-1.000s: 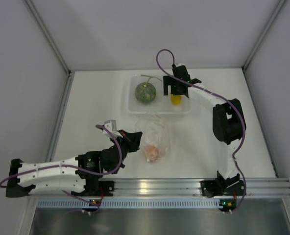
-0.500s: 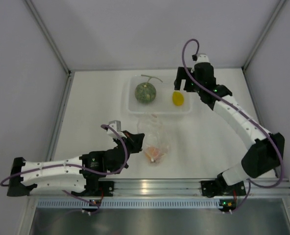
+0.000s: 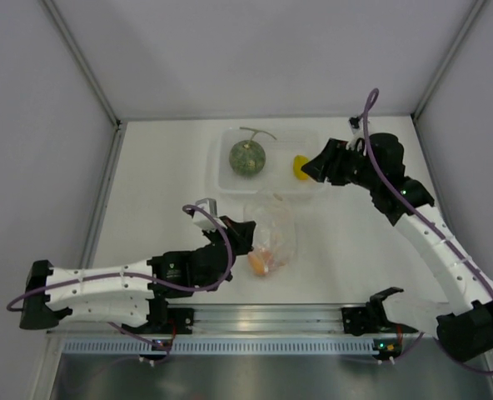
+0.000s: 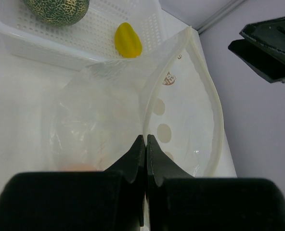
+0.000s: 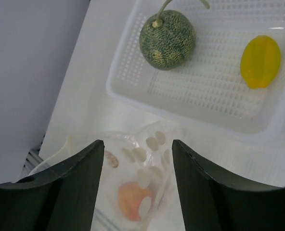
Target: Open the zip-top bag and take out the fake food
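The clear zip-top bag [image 3: 273,229] lies in front of the tub with its mouth held open [image 4: 181,110]. My left gripper [image 3: 245,235] is shut on the bag's near rim [image 4: 146,139]. An orange-red toy fruit [image 3: 261,262] sits inside the bag [image 5: 133,199]. The green melon [image 3: 246,157] and the yellow fruit [image 5: 260,61] lie in the white tub [image 3: 226,179]. My right gripper [image 3: 309,167] hovers at the tub's right end, open, with nothing between its fingers [image 5: 137,144], and faces the bag [image 5: 142,159].
Grey walls close in the white table on the left, back and right. The metal rail [image 3: 263,317] with both arm bases runs along the near edge. The right arm reaches over the table's right side.
My right gripper has left the yellow fruit in the tub, swung out to the tub's right end and turned toward the bag. The left gripper has shifted right with the bag's rim.
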You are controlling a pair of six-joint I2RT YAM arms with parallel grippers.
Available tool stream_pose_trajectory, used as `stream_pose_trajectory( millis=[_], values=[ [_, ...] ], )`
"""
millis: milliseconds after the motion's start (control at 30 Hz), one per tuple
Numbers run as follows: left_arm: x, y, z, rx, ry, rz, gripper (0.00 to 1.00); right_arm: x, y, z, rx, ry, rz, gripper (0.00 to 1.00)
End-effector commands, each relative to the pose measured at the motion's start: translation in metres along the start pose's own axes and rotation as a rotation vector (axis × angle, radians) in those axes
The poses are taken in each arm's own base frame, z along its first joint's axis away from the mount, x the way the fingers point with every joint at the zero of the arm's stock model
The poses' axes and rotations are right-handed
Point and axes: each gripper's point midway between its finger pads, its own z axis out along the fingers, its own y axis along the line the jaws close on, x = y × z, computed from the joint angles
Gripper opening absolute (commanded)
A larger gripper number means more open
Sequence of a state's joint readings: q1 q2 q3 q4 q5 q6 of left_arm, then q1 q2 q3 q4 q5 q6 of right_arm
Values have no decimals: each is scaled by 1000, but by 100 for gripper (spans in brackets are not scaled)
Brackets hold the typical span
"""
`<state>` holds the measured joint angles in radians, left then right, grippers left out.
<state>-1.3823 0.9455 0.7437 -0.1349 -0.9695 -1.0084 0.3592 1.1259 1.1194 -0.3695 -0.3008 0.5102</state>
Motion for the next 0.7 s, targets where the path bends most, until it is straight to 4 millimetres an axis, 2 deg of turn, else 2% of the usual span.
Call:
stream_pose_trajectory(
  millis=[0, 67, 133, 167, 200, 267, 333, 367, 400, 500, 567, 600, 667],
  values=[
    [-20, -15, 4, -18, -77, -110, 0, 0, 33, -31, -41, -15, -16, 56],
    [-20, -20, 9, -31, -89, -112, 0, 1, 43, -44, -40, -25, -50, 53],
    [-19, -28, 12, -34, -91, -94, 0, 10, 53, -55, -30, -25, -72, 41],
    [-11, -29, 17, -42, -79, -57, 0, 18, 62, -58, -54, -11, -81, 39],
    [-11, -39, 18, -31, -69, -59, 0, 19, 62, -60, -36, -22, -84, 35],
    [-5, -45, 22, -28, -55, -54, 0, 35, 75, -62, -60, 14, -101, 34],
    [4, -50, 26, -26, -31, -48, 0, 48, 71, -56, -19, 45, -114, 31],
    [7, -51, 27, -25, -24, -58, 0, 61, 77, -54, -26, 77, -128, 31],
    [12, -51, 29, -30, -18, -55, 0, 62, 70, -50, 24, 65, -130, 31],
    [18, -56, 31, -24, -1, -77, 0, 83, 59, -39, 110, 81, -124, 27],
    [17, -61, 31, -14, 8, -88, 0, 102, 58, -32, 124, 90, -112, 26],
    [18, -63, 31, -11, 11, -95, 0, 103, 51, -29, 169, 67, -110, 25],
    [17, -66, 30, -3, 15, -123, 0, 119, 41, -20, 212, 74, -92, 23]
  ],
)
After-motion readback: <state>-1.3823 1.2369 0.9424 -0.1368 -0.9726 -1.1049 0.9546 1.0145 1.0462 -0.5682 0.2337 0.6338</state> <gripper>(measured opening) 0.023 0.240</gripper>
